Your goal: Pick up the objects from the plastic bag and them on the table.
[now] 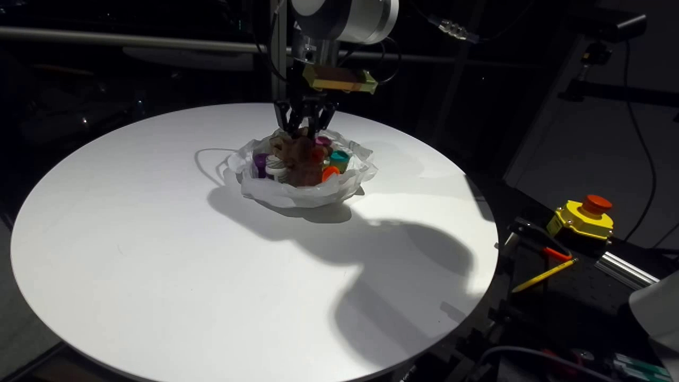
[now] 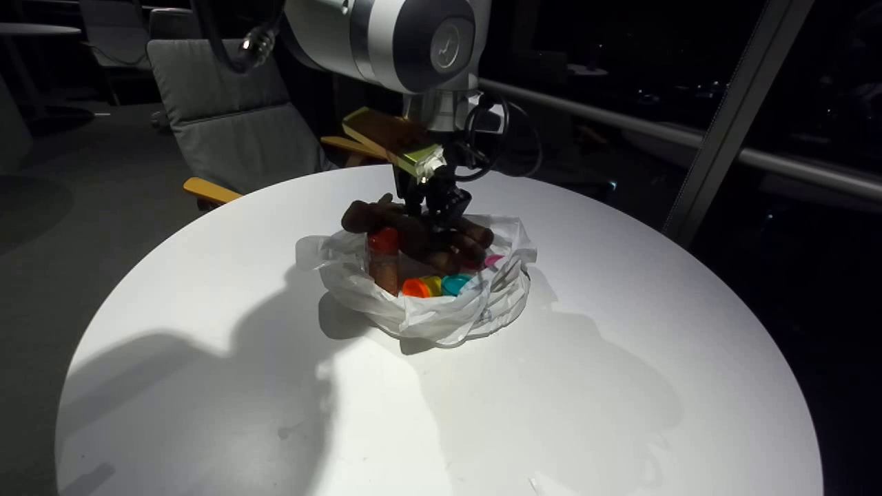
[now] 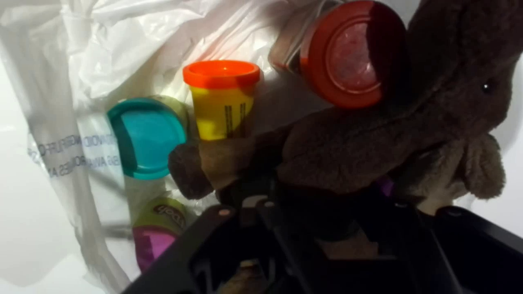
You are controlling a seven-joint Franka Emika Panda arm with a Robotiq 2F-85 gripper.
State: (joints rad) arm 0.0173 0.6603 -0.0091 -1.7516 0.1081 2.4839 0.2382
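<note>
Your gripper (image 1: 302, 136) is right down at the brown plush animal (image 3: 347, 151), which lies in the white plastic bag (image 2: 420, 317) on the table (image 1: 159, 265). In an exterior view its long axis runs left to right, head end pointing left, with the red-lidded jar (image 2: 384, 265) on its near side. It's fuzzy and dark, with a shiny eye and some paler fluff. Super shadowy there, so I can't tell if your jaws are clamped on it or spread.

Dim surroundings, gray chair (image 2: 227, 86), yellow-brown armrests (image 2: 210, 191), gray floor (image 2: 76, 289), dark window (image 2: 620, 55), pale rail (image 2: 813, 171)
</note>
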